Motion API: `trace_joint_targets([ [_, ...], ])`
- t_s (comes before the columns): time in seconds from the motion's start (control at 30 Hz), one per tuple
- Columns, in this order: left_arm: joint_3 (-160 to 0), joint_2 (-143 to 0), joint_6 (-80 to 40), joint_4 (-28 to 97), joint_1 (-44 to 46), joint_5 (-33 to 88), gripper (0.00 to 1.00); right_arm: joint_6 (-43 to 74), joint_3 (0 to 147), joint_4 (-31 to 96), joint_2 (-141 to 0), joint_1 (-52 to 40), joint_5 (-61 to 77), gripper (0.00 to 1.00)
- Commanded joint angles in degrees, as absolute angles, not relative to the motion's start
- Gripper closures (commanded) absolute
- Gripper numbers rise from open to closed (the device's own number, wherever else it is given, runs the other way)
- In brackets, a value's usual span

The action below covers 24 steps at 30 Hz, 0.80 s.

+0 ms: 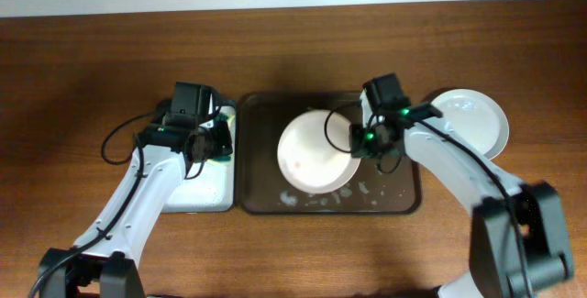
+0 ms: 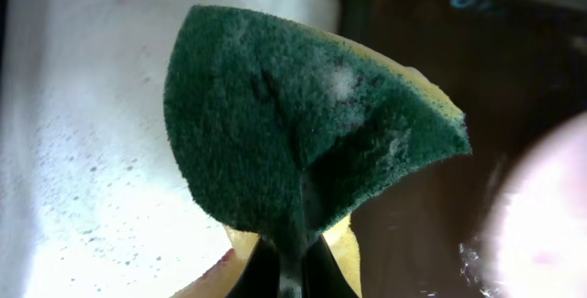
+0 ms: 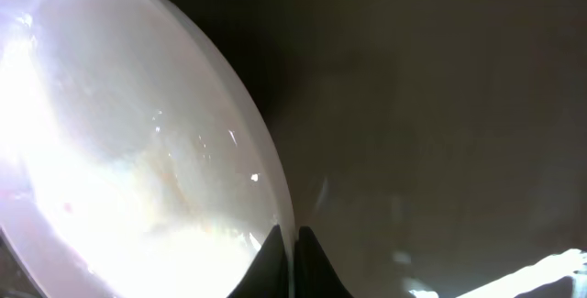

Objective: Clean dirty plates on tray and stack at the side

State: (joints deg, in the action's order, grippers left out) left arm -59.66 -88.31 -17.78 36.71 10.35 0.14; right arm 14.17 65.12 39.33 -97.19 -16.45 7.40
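Note:
A pinkish white plate (image 1: 312, 156) with a small reddish spot is over the middle of the dark brown tray (image 1: 260, 142). My right gripper (image 1: 362, 140) is shut on its right rim; in the right wrist view the fingertips (image 3: 292, 252) pinch the edge of the glossy plate (image 3: 119, 151). My left gripper (image 1: 218, 142) is shut on a green and yellow sponge (image 2: 303, 124), bent between its jaws (image 2: 292, 270) near the tray's left edge. Another white plate (image 1: 472, 119) lies on the table right of the tray.
A smaller tray with white foam inside (image 1: 206, 188) sits left of the brown tray, under my left arm. Foam patches (image 1: 321, 199) lie along the brown tray's front. Bare wooden table (image 1: 92, 78) surrounds everything.

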Motion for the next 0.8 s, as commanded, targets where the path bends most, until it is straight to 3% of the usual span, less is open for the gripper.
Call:
trace_joint_targets([
  [0.0, -57.4, -89.1, -15.9, 36.1, 8.8, -0.4, 1.00, 9.2, 68.7, 40.9, -92.2, -18.1, -2.5, 0.96],
  [0.4, -57.1, -96.5, -15.7, 33.7, 8.3, -0.4, 1.00, 8.1, 69.6, 42.3, -86.9, -30.4, -36.5, 0.96],
  [0.77, -57.1, -97.1, -15.7, 33.5, 8.3, -0.4, 1.00, 4.6, 69.6, 41.8, -86.9, -39.3, -44.2, 0.96],
])
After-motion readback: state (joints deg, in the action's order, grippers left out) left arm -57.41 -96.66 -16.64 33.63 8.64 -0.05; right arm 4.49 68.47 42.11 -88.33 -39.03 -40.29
